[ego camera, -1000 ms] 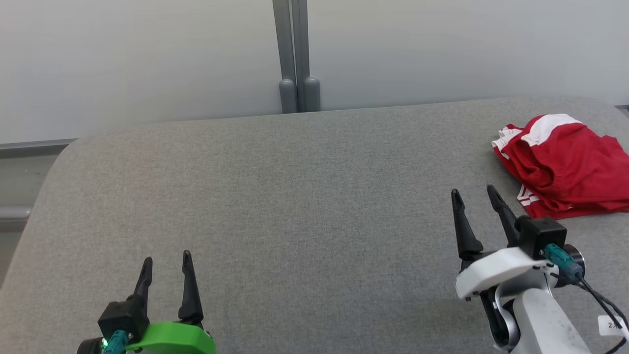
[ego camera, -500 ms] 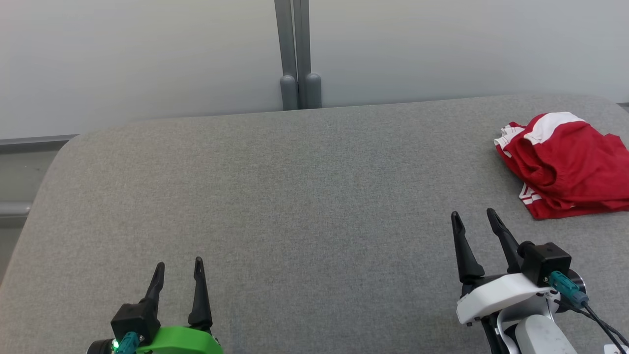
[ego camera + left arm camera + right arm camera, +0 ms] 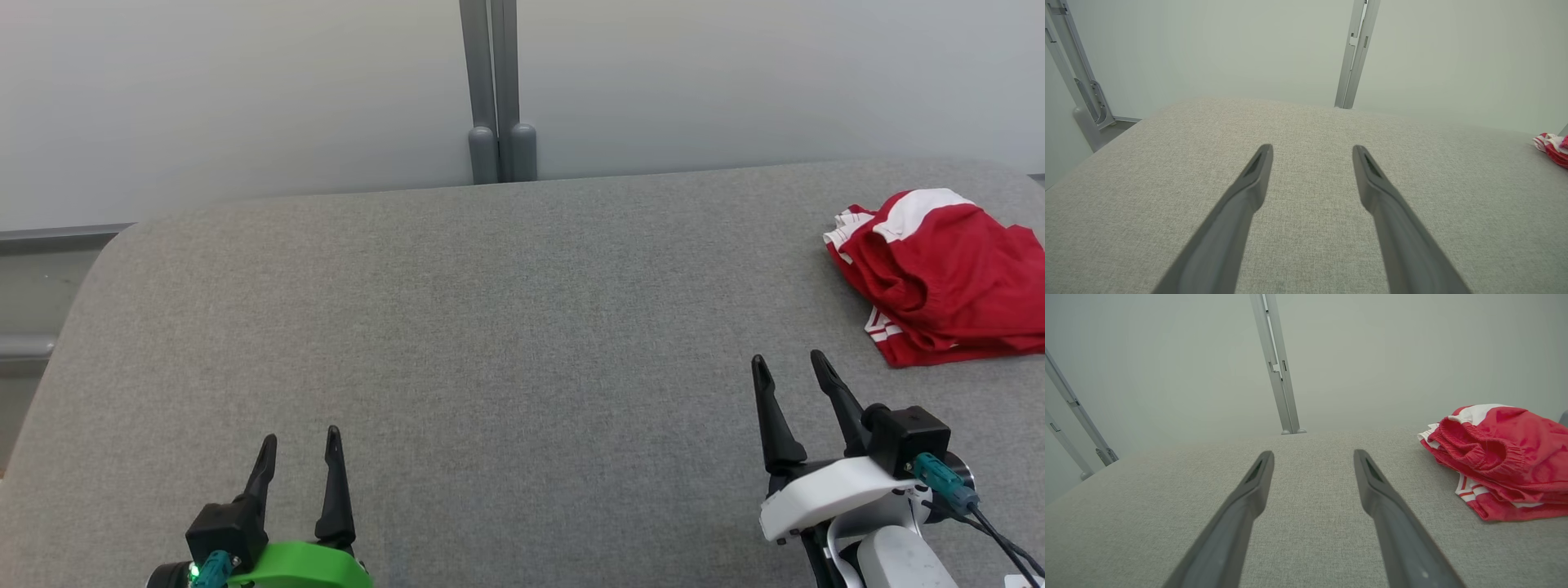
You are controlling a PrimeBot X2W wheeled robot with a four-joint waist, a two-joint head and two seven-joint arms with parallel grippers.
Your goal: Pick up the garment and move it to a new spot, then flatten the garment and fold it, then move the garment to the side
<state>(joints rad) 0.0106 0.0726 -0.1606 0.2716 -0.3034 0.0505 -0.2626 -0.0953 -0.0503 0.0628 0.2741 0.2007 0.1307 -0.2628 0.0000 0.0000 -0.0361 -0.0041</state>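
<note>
Covering most of view: big grey table [image 3: 522,327]. Red and white garment [image 3: 939,278] lies bunched at far right edge. Right gripper [image 3: 788,367] near it, not touching, fingers wide apart, holding nothing. Left gripper [image 3: 300,441] far away, same, wide apart, holding nothing.

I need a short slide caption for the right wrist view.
Open right gripper over the grey fabric surface; crumpled red shorts with white stripes lie untouched.
</note>
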